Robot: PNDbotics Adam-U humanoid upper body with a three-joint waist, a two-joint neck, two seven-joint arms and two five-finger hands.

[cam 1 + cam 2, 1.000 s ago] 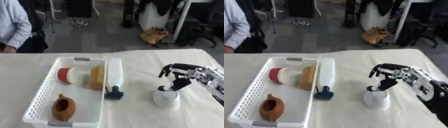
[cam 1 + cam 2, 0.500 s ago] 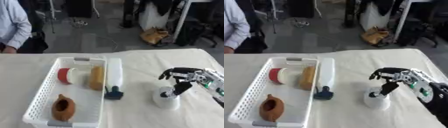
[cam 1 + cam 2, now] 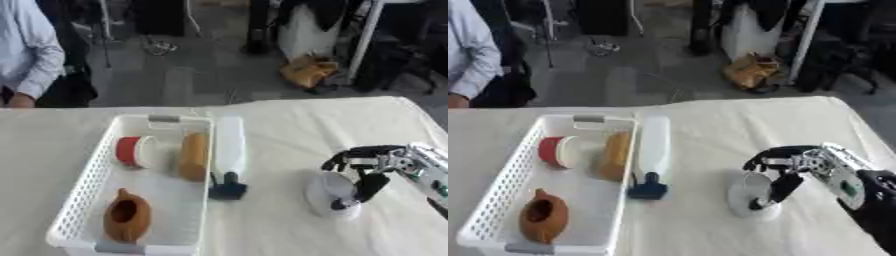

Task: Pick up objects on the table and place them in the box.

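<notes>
A white cup (image 3: 325, 192) stands on the cloth at the right. My right hand (image 3: 378, 161) comes in from the right edge and sits over the cup. Its fingers (image 3: 767, 153) arch over the cup's top, and the thumb (image 3: 366, 186) runs down the cup's near right side, so the cup sits between them. The white basket (image 3: 87, 186) at the left holds a red-and-white cylinder (image 3: 131, 151), a tan loaf-shaped thing (image 3: 192, 156) and a brown teapot (image 3: 127, 217). A white bottle (image 3: 229, 148) with a dark cap (image 3: 227, 190) lies along the basket's right rim.
Pale cloth (image 3: 280, 130) covers the table. Its far edge runs just behind the basket. Beyond it, on the floor, stand dark chairs and a tan bag (image 3: 308, 70). A strip of bare cloth lies between the bottle and the cup.
My right hand has dropped lower onto the white cup, and its fingers have come round the cup. The cup and the basket's contents have not moved.
</notes>
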